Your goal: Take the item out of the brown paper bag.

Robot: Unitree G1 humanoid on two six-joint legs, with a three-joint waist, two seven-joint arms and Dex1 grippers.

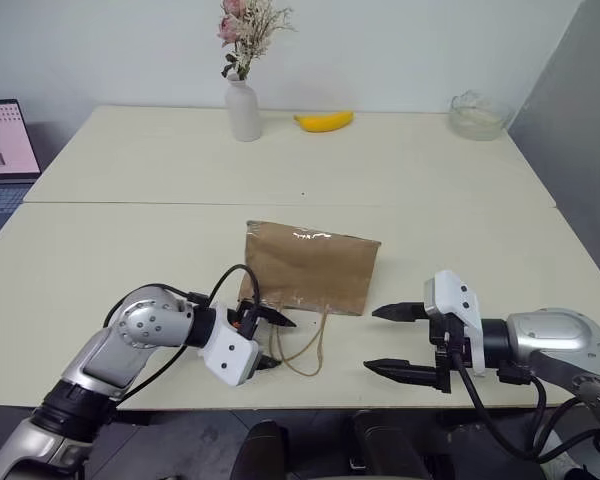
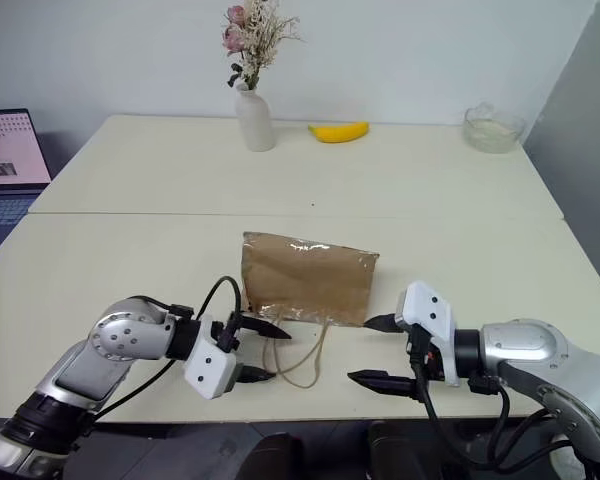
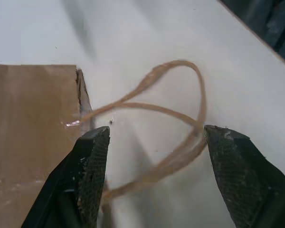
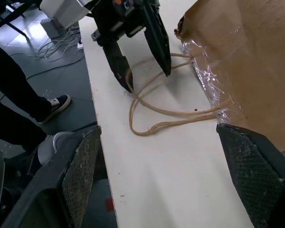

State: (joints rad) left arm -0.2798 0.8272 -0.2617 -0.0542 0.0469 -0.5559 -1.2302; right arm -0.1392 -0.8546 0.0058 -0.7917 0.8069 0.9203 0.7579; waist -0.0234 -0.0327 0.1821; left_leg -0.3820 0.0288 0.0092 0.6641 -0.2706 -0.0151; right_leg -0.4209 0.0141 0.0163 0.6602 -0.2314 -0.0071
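Bag access is the current step: the brown paper bag (image 1: pixel 310 267) lies flat on the table (image 1: pixel 130 250). Left gripper (image 1: pixel 276 343) straddles the loop handles (image 1: pixel 305 350), fingers spread; right gripper (image 1: pixel 398 341) waits, spread. Item location cannot be determined.

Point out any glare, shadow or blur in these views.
Right wrist view: glare glints on the clear tape along the brown paper bag. Left wrist view: the table's far part and corner look soft, while the handles look sharp. Left eye view: even light, soft shadow under the left gripper.
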